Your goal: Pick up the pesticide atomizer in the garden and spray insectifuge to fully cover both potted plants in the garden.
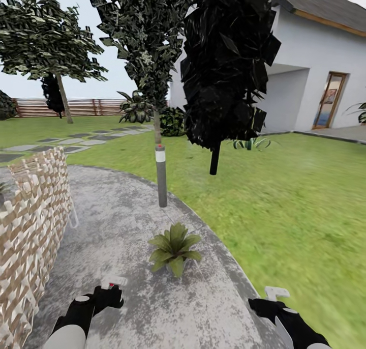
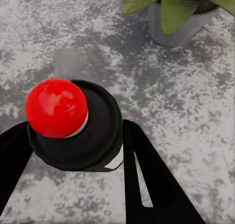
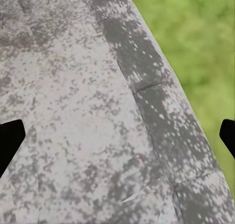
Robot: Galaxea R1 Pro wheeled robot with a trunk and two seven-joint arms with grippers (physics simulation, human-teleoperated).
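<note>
Holds the pesticide atomizer low over the garden's grey patio, with one potted plant just ahead.

Pinches the dark round bottle from both sides with the left gripper; leaves the right gripper spread wide and empty above the patio edge beside the lawn. Likely handles light and rigid, though smooth enough to twist, so best gripped across the body, clear of the head. From the left wrist, looks down on the bottle's red-tipped top, a white patch and the plant's grey pot; from the head, catches only a pale, red-marked scrap at the fingers, plus the fence, trees and house.
</note>
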